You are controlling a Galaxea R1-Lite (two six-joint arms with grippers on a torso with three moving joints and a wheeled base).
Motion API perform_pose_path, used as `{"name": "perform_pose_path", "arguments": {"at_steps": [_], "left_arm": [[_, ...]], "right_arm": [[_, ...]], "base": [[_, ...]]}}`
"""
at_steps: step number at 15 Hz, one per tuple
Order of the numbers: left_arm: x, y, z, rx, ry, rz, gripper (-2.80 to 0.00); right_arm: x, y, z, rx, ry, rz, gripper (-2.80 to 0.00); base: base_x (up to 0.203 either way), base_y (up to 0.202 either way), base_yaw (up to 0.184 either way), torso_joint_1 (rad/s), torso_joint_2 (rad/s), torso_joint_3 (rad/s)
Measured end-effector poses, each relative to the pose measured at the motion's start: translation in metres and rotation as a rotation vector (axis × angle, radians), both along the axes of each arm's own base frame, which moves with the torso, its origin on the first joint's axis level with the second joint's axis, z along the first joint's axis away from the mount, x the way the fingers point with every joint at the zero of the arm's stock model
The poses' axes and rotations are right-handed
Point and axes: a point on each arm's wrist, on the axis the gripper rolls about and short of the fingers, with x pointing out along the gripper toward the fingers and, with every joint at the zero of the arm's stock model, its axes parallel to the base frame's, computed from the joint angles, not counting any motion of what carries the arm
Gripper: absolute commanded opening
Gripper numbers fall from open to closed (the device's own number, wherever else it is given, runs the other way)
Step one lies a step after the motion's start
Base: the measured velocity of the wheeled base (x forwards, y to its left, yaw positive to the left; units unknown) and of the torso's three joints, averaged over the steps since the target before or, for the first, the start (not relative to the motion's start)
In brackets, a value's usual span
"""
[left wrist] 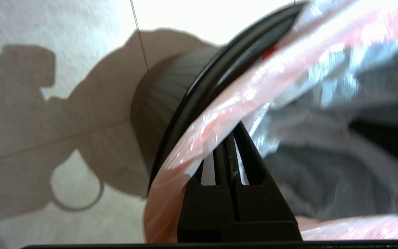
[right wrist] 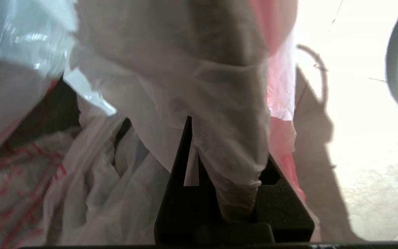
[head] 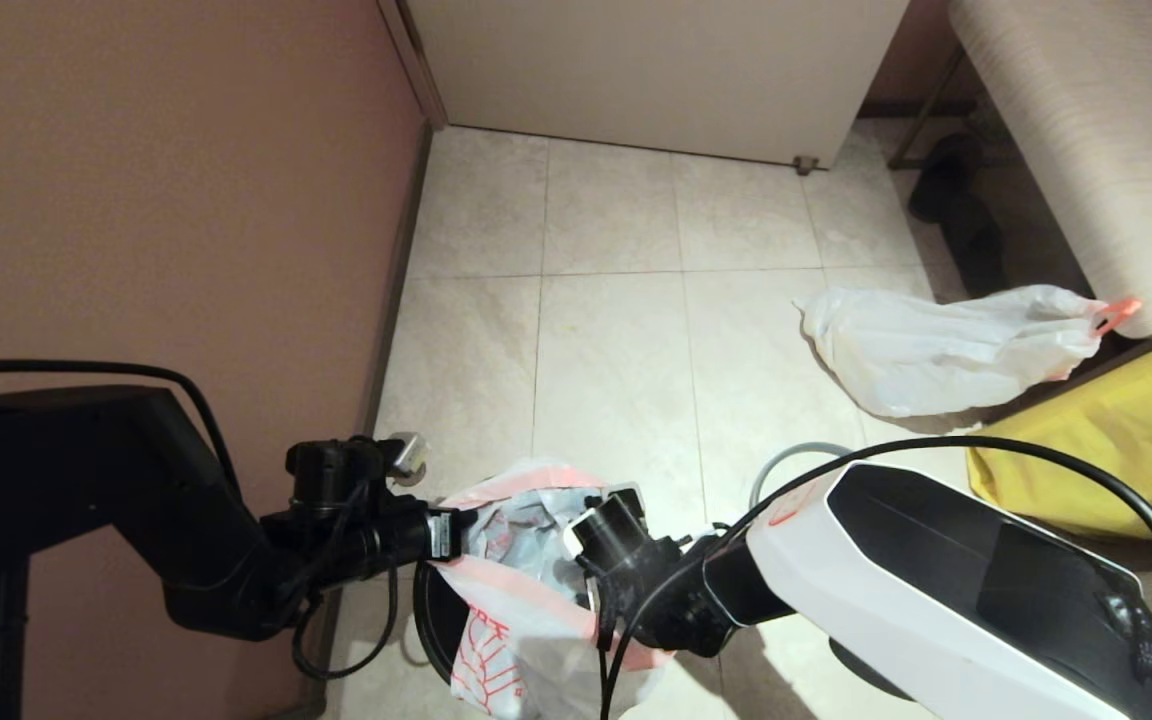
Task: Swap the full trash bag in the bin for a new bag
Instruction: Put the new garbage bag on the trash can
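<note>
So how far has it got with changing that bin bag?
Done: the full trash bag lies out on the floor tiles. In hand: the left gripper and the right gripper each pinch an edge of the new bag over the bin. Left: spreading its mouth over the rim; the grey hoop lies aside.

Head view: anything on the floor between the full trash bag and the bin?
The grey hoop lies between the full trash bag and the bin; head view shows it.
</note>
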Motion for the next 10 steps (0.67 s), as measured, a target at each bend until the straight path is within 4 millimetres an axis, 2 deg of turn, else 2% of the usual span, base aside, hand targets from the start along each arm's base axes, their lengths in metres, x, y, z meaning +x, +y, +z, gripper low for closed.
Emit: {"name": "perform_pose_path", "arguments": {"at_steps": [5,10], "left_arm": [[-0.001,-0.013,0.001,-0.134,-0.146,0.025,-2.80],[-0.012,-0.023,0.017,-0.236,-0.150,-0.011,-2.80]], "right_arm": [[-0.013,0.006,-0.010,-0.004,-0.033,0.053,-2.80],[-0.017,0.005,-0.015,-0.028,-0.013,0.069,-2.80]], "base": [[0.000,0.000,0.000,0.000,0.00,0.000],[0.000,0.000,0.000,0.000,0.00,0.000]]}}
